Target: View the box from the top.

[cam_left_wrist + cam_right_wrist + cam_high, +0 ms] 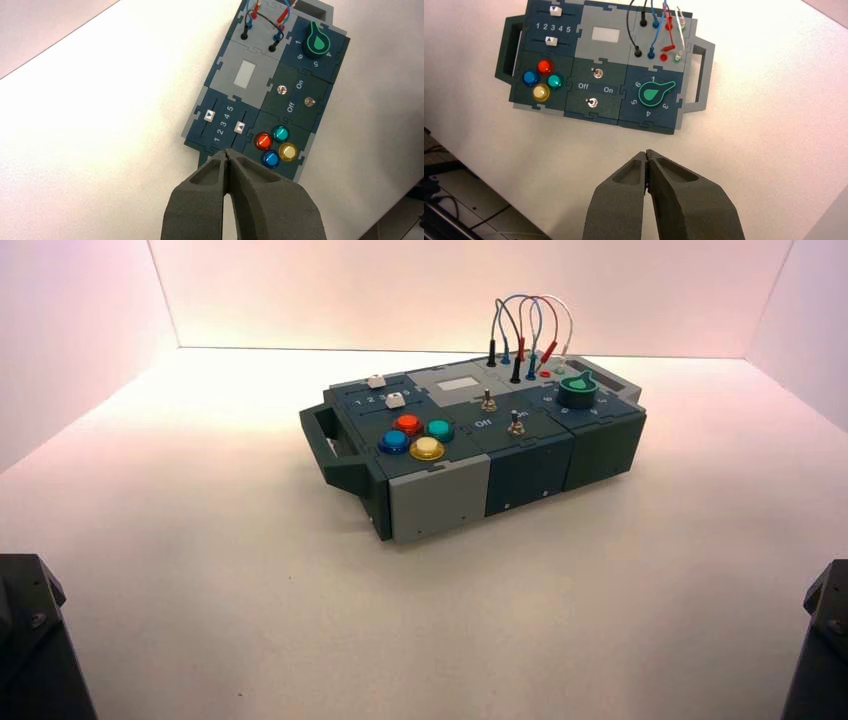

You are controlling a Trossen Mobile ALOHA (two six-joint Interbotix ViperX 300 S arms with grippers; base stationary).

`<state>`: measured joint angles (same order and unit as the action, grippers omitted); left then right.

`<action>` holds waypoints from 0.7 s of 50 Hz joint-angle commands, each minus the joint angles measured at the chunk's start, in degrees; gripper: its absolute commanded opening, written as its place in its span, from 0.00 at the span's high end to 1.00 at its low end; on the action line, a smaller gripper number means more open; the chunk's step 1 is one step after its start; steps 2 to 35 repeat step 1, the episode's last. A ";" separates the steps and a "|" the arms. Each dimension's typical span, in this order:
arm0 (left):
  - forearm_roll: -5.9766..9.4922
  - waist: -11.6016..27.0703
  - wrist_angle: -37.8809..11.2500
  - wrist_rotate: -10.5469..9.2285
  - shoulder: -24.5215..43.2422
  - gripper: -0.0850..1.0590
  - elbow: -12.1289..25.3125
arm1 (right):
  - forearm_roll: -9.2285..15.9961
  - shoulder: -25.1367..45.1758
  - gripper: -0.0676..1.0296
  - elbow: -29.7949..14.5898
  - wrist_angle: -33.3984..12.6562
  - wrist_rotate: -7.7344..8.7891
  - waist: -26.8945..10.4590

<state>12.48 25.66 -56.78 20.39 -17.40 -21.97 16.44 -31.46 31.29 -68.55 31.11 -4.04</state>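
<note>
- The box (480, 445) sits on the white bench (200, 570), a bit to the far right.
- Left end effector (228, 156) and right end effector (646, 156) are closed tight, holding nothing.
- Both look down on it, so the job seems nearly done.

A robot test booth: bare white tabletop (250, 570) enclosed by plain white walls (450, 290).

the box (599, 65) lies flat on the white surface (749, 150), seen from above, green knob (653, 93) pointing at 2. the right tool (646, 156) hovers apart, tips together.
</note>
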 commanded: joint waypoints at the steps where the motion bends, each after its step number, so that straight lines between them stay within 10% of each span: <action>1: 0.09 0.18 0.44 0.35 -0.53 0.95 1.14 | 0.18 -0.26 0.96 -0.79 0.35 0.53 -0.26; 35: 0.09 0.18 0.44 0.35 -0.53 0.95 1.14 | 0.18 -0.26 0.96 -0.79 0.35 0.53 -0.26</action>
